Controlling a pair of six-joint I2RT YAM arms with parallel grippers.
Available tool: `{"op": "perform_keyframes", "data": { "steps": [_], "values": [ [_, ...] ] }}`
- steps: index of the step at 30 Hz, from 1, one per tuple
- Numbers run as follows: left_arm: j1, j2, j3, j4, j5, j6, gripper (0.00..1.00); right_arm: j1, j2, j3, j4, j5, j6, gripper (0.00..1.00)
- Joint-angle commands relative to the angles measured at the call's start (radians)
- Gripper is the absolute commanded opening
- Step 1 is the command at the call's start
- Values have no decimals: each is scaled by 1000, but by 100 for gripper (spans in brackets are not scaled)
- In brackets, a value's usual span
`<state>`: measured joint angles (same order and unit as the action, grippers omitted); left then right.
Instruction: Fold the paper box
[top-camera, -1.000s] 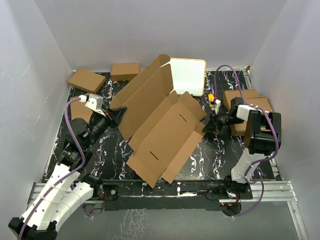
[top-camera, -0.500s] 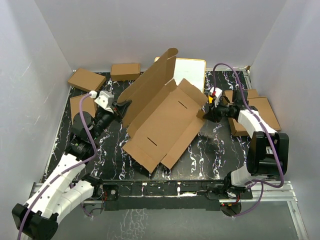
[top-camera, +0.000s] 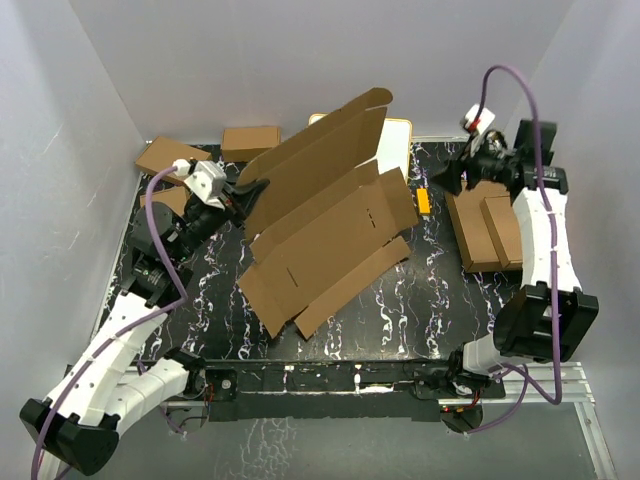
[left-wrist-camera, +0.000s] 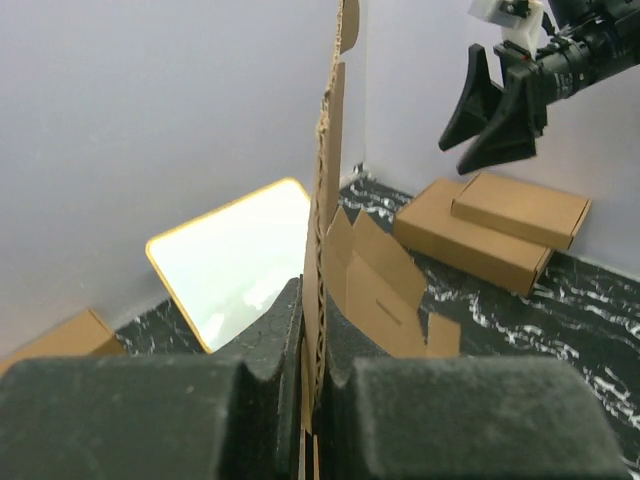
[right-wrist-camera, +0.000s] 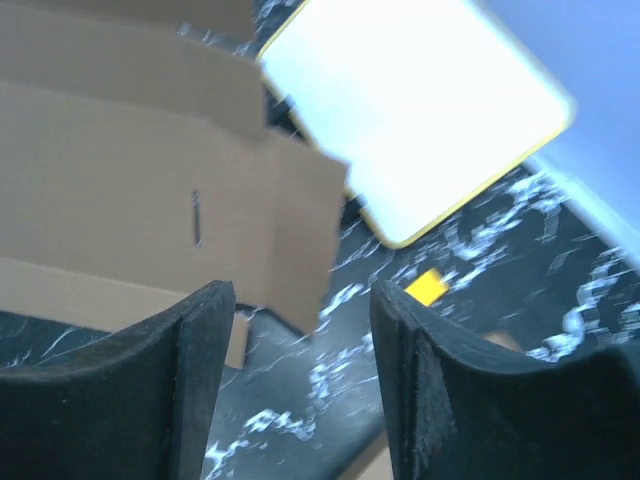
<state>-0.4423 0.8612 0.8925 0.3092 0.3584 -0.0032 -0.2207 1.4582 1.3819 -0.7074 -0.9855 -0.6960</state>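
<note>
The desk (top-camera: 430, 290) carries the paper box (top-camera: 330, 235) at its centre, partly unfolded. Its long axis runs on a diagonal from the near left corner, which rests on the desk, to the far right, where the tall panel rises toward the back wall. The left fingers (top-camera: 250, 192) are pressed together on the left edge of that raised panel. In the left wrist view the cardboard (left-wrist-camera: 325, 240) stands almost upright, pinched between the two pads (left-wrist-camera: 150, 420). The right fingers (top-camera: 447, 180) stand apart and hold nothing. They hang at the far right, above the far end of the stacked boxes (top-camera: 495, 235) and only a little apart from the paper box. From them the paper box lies to the left and slightly nearer. In the right wrist view its slotted end flap (right-wrist-camera: 200, 200) shows beyond the left finger (right-wrist-camera: 200, 380), with a yellow piece (right-wrist-camera: 427, 288) on the desk between. The left arm is therefore the nearer one and already has the sheet. The right arm must probably travel left, across the long axis, to reach the far right flap. Behind the paper box lies a white board (top-camera: 395, 150), and small boxes (top-camera: 175, 158) sit at the far left.
</note>
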Motion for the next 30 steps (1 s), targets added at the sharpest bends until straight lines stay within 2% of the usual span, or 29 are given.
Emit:
{"op": "perform_keyframes", "data": {
  "steps": [1,4,10,14,18,25,30],
  "values": [
    [13,13,141,35,53,-35,0,-34,47,216,141,38,301,53],
    [16,36,222,-15,72,-90,0,-40,117,345,126,17,372,39],
    [15,48,270,-12,133,-174,0,-35,153,371,187,-108,476,35],
    [16,49,260,18,155,-205,0,-19,177,357,204,-172,476,35],
    [17,57,264,28,170,-229,0,-2,186,333,190,-217,423,35],
    [22,81,290,37,186,-253,0,-2,206,267,111,-261,184,36],
    [33,100,300,66,211,-288,0,8,211,267,130,-309,144,37]
  ]
}}
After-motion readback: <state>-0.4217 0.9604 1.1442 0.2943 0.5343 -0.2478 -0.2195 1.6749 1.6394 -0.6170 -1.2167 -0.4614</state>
